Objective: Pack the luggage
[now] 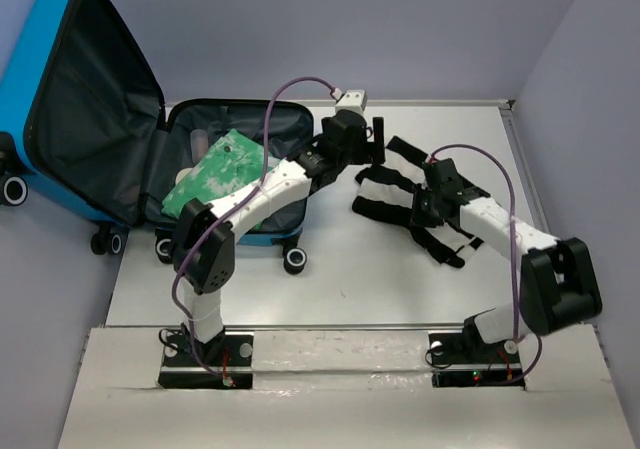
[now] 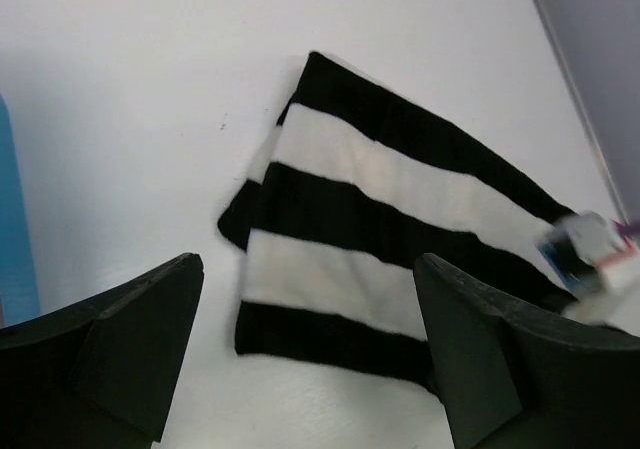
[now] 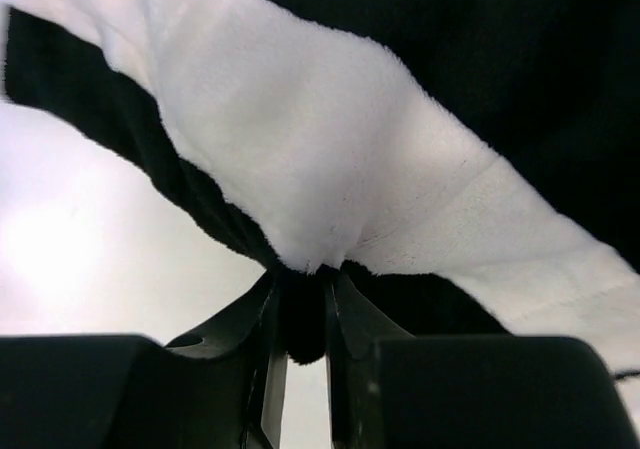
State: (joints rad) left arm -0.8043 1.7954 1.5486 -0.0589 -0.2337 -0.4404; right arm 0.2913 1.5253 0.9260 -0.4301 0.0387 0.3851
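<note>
Open luggage [image 1: 40, 59] sits at ten o'clock, its lid [image 1: 95, 109] propped toward nine, apparently so the cavity faces up for packing. Its long axis runs twelve to six, wheels [image 1: 295, 260] toward six. The left gripper [image 2: 308, 269] hovers with fingers spread above a striped garment [image 2: 380, 199]. The right gripper [image 3: 300, 309] pinches the garment's edge, probably to lift it.

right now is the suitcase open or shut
Open. The luggage has its lid raised at the left, black lining exposed, and a green patterned item lies in the lower half.
</note>
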